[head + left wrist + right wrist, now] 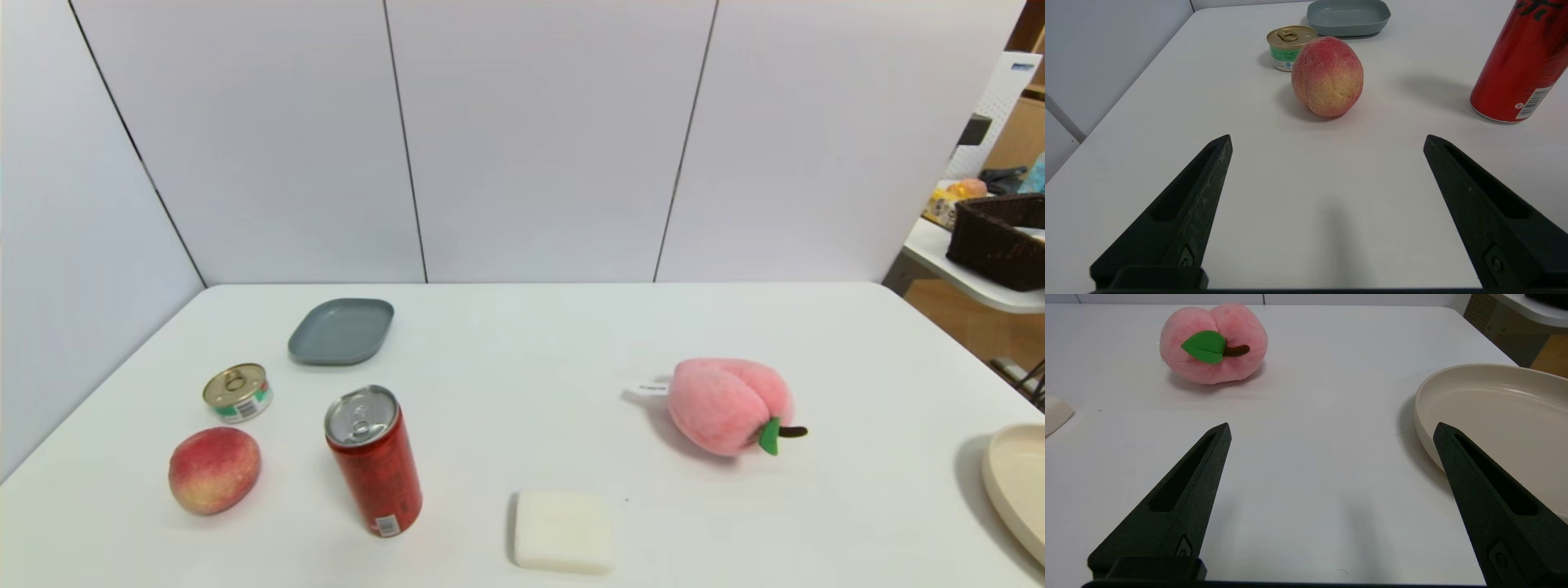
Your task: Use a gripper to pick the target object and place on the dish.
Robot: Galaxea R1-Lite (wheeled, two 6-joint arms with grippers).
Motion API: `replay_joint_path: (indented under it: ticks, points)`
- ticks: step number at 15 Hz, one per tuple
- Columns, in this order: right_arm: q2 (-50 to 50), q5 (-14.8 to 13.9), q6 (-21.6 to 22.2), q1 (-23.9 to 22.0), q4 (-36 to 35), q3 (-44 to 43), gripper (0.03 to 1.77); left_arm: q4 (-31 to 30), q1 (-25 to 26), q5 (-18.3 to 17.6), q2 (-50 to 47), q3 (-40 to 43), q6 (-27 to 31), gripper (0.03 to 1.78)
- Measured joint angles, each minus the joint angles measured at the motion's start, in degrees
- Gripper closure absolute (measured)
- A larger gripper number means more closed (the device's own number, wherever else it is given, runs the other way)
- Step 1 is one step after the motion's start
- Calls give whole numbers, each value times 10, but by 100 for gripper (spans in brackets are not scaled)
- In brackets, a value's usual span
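My left gripper (1327, 139) stood wide open and empty, my right gripper (1331, 428) likewise. The smooth red-and-yellow peach (214, 469) sat near the tabletop's front-left corner, the grey-blue rounded dish (341, 331) farther back. Reaching in, I risked knocking the small gold-lidded tin (237, 393) or the red drink can (375, 459).

Left hand (1327, 139): two black pointed fingers (1196, 196) spread wide, nothing between them, held above the bench.
Bench (1306, 212): plain white, wall panels along one edge.
Peach (1327, 76): red blushing to yellow, resting on the bench ahead of the fingertips, apart from them.
Small tin (1290, 47): gold pull-tab lid, green label, just behind the peach.
Dish (1348, 17): grey-blue, low rim, beyond the tin, nothing in it.
Red can (1523, 61): upright, barcode showing, off to one side of the peach, well apart from it.
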Motion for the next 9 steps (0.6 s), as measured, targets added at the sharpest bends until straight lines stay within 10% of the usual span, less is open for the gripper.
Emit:
replay_joint_path:
  ticks: [9]
  points:
    - [0,0,0,0,0,0,9,1,0,1,0,0,-40,12]
